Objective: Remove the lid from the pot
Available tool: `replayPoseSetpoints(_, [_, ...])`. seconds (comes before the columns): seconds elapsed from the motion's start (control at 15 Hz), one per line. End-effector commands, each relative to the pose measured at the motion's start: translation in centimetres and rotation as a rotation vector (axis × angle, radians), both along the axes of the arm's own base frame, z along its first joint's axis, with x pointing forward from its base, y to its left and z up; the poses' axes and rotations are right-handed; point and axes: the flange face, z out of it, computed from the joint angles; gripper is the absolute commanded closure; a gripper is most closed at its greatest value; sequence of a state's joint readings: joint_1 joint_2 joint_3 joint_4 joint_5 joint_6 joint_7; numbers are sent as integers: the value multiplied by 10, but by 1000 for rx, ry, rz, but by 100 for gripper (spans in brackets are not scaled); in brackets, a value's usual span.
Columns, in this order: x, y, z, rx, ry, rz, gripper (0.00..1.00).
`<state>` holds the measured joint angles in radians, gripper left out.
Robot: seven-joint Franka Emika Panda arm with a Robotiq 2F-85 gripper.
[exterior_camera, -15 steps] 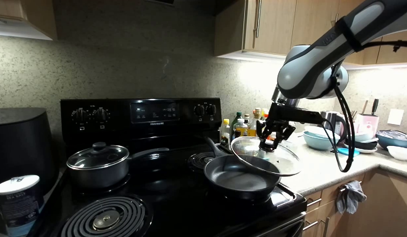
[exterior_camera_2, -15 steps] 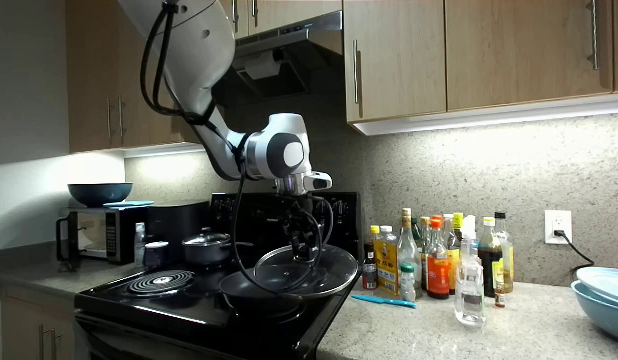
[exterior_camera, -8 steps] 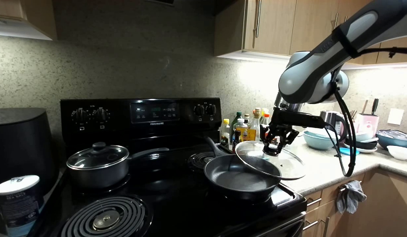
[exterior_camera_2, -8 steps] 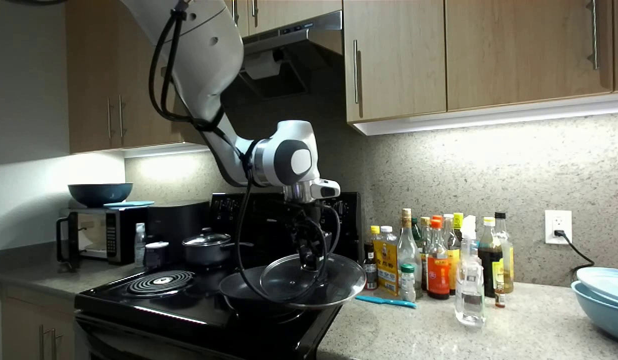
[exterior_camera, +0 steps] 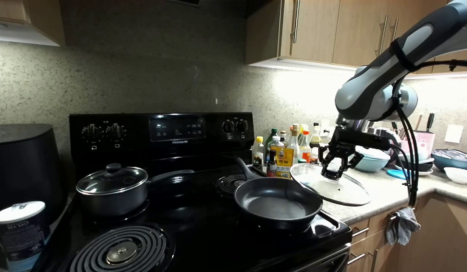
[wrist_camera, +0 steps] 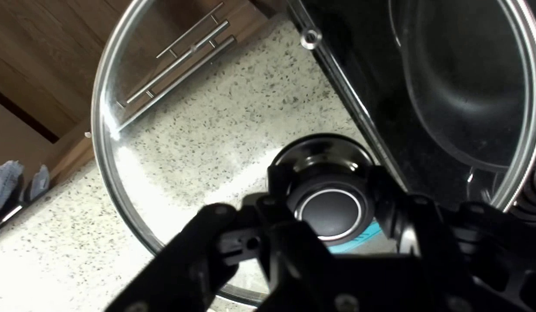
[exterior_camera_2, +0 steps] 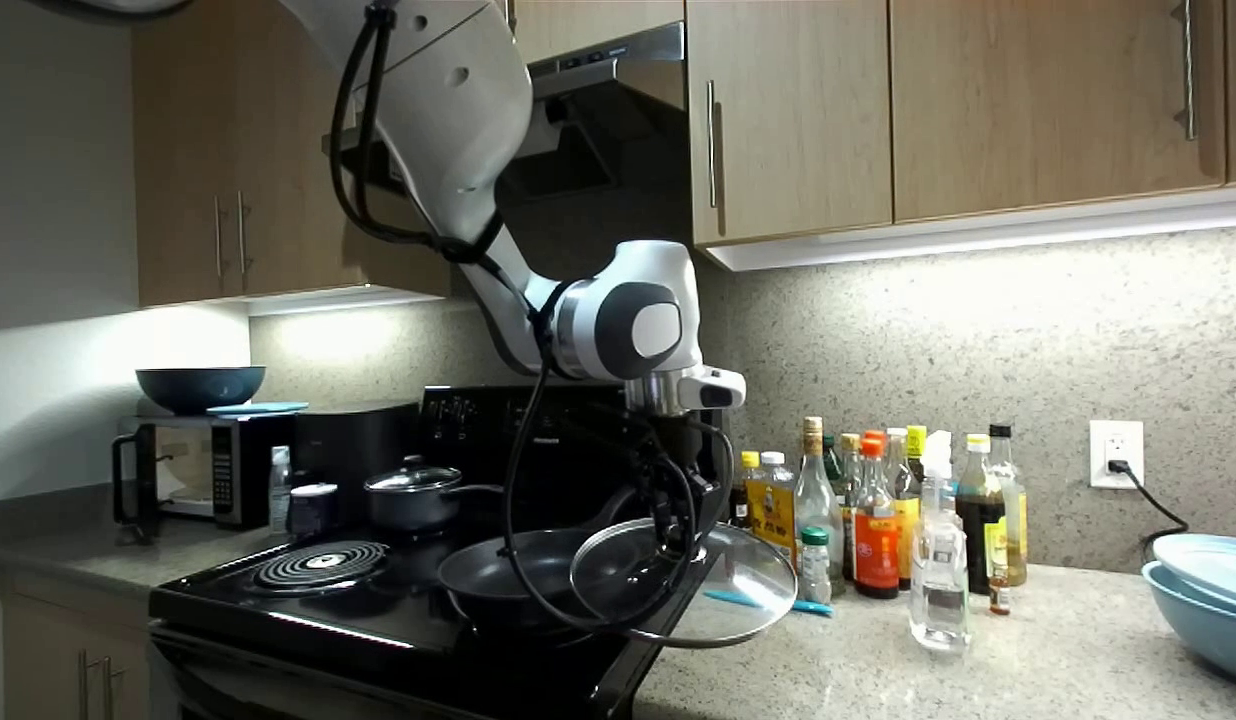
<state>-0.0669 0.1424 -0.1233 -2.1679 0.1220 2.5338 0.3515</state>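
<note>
The clear glass lid (exterior_camera: 348,192) with its metal rim hangs tilted in the air, off to the side of the pot and partly over the countertop. My gripper (exterior_camera: 331,175) is above its centre. In the wrist view, the gripper (wrist_camera: 328,184) has its fingers on either side of the lid's dark round knob (wrist_camera: 331,212), shut on it. The pot, a dark shallow frying pan (exterior_camera: 277,198), stands uncovered on the stove's front burner, its inside visible. Part of the pot (wrist_camera: 463,86) shows through the lid's glass in the wrist view. Cables cross in front of the lid (exterior_camera_2: 743,585) in an exterior view.
Several bottles (exterior_camera_2: 878,540) crowd the counter by the wall, with a clear spray bottle (exterior_camera_2: 940,585) in front. A blue knife (exterior_camera_2: 808,606) lies near the lid. Blue bowls (exterior_camera_2: 1203,620) stand farther along. A smaller lidded pot (exterior_camera: 112,196) is on the stove.
My gripper has carried the lid to the right in both exterior views, away from the pan and toward the counter, and somewhat lower. More of the pan is uncovered. The grip on the knob is unchanged.
</note>
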Motion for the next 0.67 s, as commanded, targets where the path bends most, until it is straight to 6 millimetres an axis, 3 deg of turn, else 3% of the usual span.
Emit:
replayPoseSetpoints(0.0, [-2, -12, 6, 27, -17, -84, 74])
replayPoseSetpoints(0.2, [-2, -13, 4, 53, -23, -115, 74])
replayPoseSetpoints(0.27, [-3, -16, -7, 28, 10, -82, 49])
replayPoseSetpoints(0.47, [-3, -15, -8, 35, 10, -87, 49])
replayPoseSetpoints(0.53, [-3, -15, -8, 35, 10, -88, 74])
replayPoseSetpoints(0.6, [0, -20, -9, 39, 13, -112, 74])
